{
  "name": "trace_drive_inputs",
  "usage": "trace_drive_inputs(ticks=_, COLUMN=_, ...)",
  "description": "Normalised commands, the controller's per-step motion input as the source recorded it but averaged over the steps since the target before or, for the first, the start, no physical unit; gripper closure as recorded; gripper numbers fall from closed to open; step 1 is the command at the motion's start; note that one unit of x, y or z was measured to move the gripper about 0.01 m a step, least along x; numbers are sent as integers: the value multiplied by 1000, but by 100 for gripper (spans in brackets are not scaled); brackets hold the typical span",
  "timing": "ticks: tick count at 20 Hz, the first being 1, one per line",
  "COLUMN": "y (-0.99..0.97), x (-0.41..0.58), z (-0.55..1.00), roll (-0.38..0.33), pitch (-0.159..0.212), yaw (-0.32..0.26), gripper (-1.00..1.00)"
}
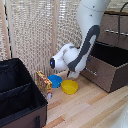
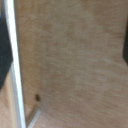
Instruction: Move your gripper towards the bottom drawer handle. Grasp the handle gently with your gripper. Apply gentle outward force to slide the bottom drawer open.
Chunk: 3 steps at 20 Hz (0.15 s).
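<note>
The bottom drawer (image 1: pixel 106 70) is dark brown, black inside, and stands pulled out on the exterior view's right. Its thin silvery handle (image 1: pixel 91 72) lies on the front face. The white arm (image 1: pixel 82 47) reaches down just in front of that face and hides its own fingers. In the wrist view the brown drawer front (image 2: pixel 75 70) fills the frame, blurred, with the handle (image 2: pixel 16 65) as a pale bar near one edge. Dark fingers (image 2: pixel 126 50) show only at the frame's edges, so the gripper (image 2: pixel 65 50) is spread wide with the handle between the fingers, close to the left one.
A black fabric box (image 1: pixel 17 95) stands on the exterior view's left. A yellow bowl (image 1: pixel 69 87), a blue bowl (image 1: pixel 55 80) and a snack box (image 1: pixel 44 84) sit on the wooden floor beside the arm. An upper drawer's bar (image 1: pixel 117 33) is above.
</note>
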Motion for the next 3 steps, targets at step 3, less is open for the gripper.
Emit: trace_drive_inputs(ticks=3, y=219, x=218, z=224, roll=180, pitch=51, yaw=-159, gripper=-100)
